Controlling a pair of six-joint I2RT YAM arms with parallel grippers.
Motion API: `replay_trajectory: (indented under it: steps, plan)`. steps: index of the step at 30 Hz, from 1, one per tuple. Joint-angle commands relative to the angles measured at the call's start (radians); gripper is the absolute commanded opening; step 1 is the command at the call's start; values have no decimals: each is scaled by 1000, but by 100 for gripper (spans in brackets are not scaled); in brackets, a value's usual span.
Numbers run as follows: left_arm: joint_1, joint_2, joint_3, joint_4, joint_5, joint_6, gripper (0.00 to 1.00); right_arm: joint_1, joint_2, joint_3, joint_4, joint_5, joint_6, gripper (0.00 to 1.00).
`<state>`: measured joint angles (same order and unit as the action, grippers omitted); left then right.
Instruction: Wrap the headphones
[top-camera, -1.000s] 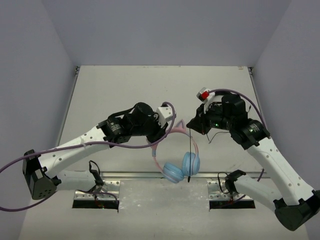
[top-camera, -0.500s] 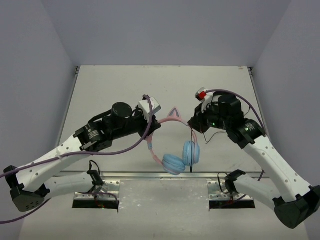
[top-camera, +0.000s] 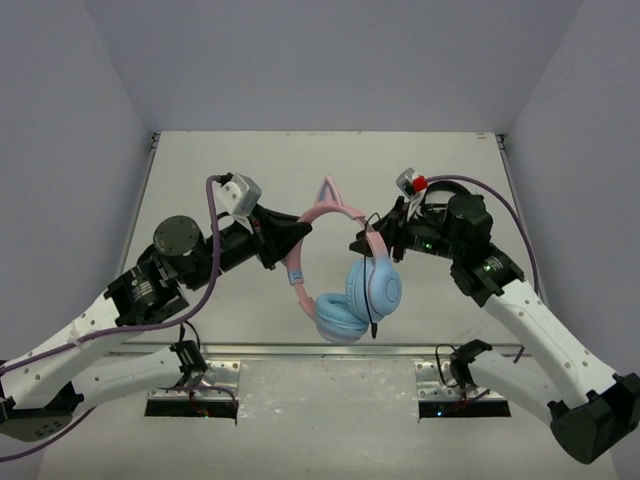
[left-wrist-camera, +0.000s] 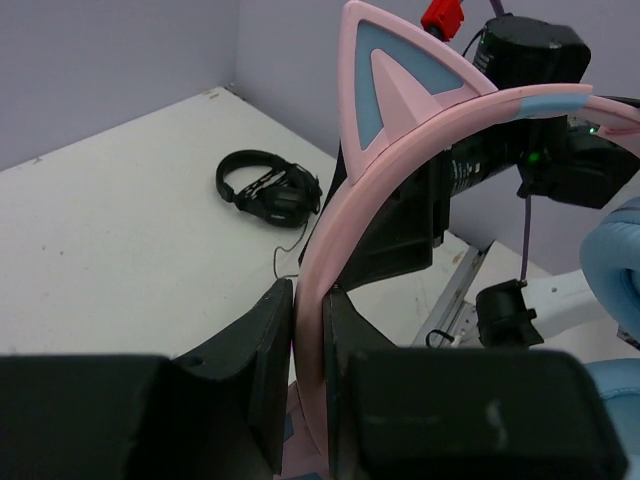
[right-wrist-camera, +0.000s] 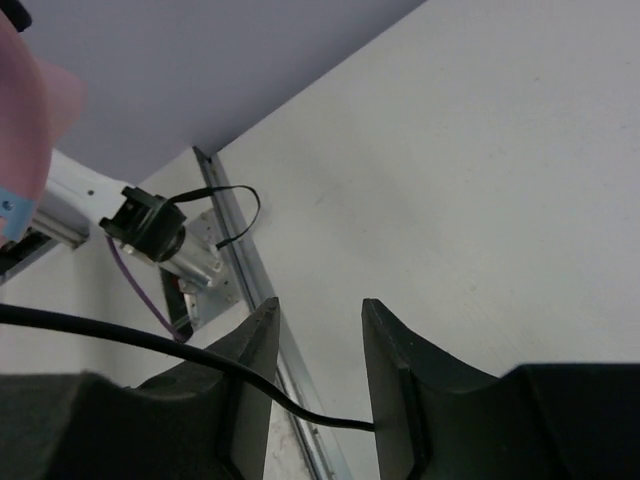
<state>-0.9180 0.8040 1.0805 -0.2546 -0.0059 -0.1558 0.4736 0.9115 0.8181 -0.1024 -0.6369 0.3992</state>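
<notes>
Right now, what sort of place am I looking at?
Probably a lab robot cell: a white table boxed in by plain grey panels, with a left arm and right arm bolted by a metal rail at its near edge.

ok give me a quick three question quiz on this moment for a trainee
1. True or false: the left gripper is shut on the pink headband of the headphones.
2. What runs into the gap between the open jaws of the right gripper? A the thin black cable; B a cat ear; C an earcup.
3. In the left wrist view, what lies on the table beyond the headband?
Key: 1 true; 2 A; 3 small black headphones.
</notes>
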Motion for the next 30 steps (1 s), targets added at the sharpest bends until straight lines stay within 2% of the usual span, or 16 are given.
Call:
replay_trajectory:
  steps: [1,2,5,8,13,17,20,22,24,25,27,28,30]
  plan:
    - [-10,-8,59,130,-75,-119,0,-4,36,-46,307,-130,183,42]
    - [-10,-5,71,123,-91,-126,0,-3,49,-59,407,-148,213,44]
    - [-10,11,127,88,-134,-166,1,5,108,-89,568,-164,289,44]
    - [-10,21,189,48,-241,-211,0,39,170,-109,670,-159,326,45]
    - [-10,32,252,32,-438,-321,0,157,265,-155,766,-106,297,48]
    - [-10,63,298,26,-511,-366,0,210,319,-204,912,-84,331,48]
    - [-10,93,347,0,-592,-383,0,249,355,-237,992,-63,348,42]
    - [-10,130,390,-72,-652,-395,0,270,366,-276,1044,-58,363,35]
    - [-10,162,450,-124,-768,-407,0,301,359,-319,1078,-35,368,32]
    - [-10,175,464,-168,-810,-425,0,315,353,-356,1080,-6,357,26]
    - [-10,216,505,-234,-945,-438,0,362,325,-381,1041,35,302,18]
    - [-10,234,534,-257,-1029,-450,0,382,313,-398,977,61,284,9]
    - [-9,303,578,-349,-1103,-499,0,437,270,-408,913,146,225,7]
